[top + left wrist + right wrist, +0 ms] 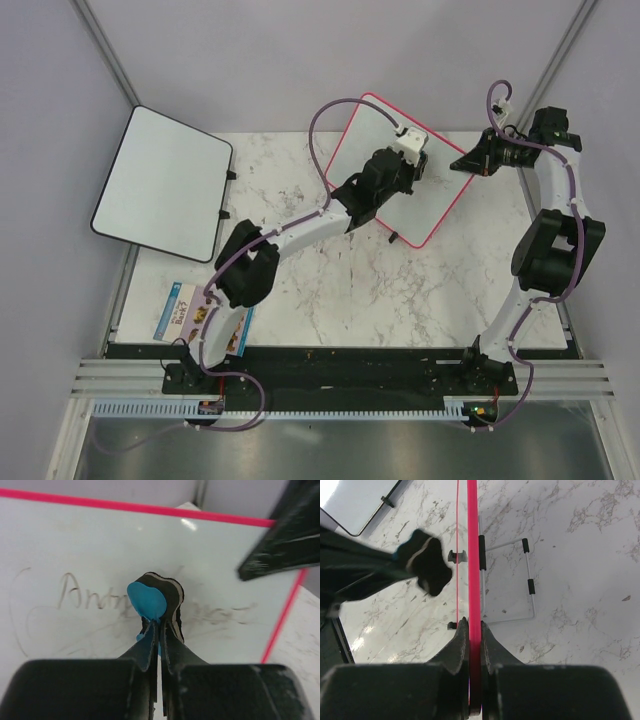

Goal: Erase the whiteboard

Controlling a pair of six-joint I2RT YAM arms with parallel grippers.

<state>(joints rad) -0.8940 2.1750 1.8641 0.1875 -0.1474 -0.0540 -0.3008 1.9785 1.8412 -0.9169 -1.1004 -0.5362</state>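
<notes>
The whiteboard (432, 195) sits at the far side of the bench (350, 290), right of centre and turned askew to its edges. Grey scribbles (90, 597) run across its face like a handwritten word. The strokes to the right look smeared, so we judge the wiping to be under way with most of the writing left.

The left claw (159, 630) is pressed together on a small eraser (152, 600), pinching its blue tab so the dark pad faces the board. The pad sits right over the middle of the writing. That is where it must rub, though we cannot tell for certain that it presses on the surface.

The right claw (473, 630) is clamped on the pink frame (472, 540) at the board's right edge. We take this as a brace so the light board does not slide or swing under the eraser's strokes. From the right wrist we see a wire stand (530, 580) behind the board. It seems to be propped at an angle, and we cannot tell how steeply.

Well apart on the left, a black-framed board (165, 185) overhangs the bench's edge. A printed booklet (185, 315) lies near the left arm's base. Neither has a part in this job.
</notes>
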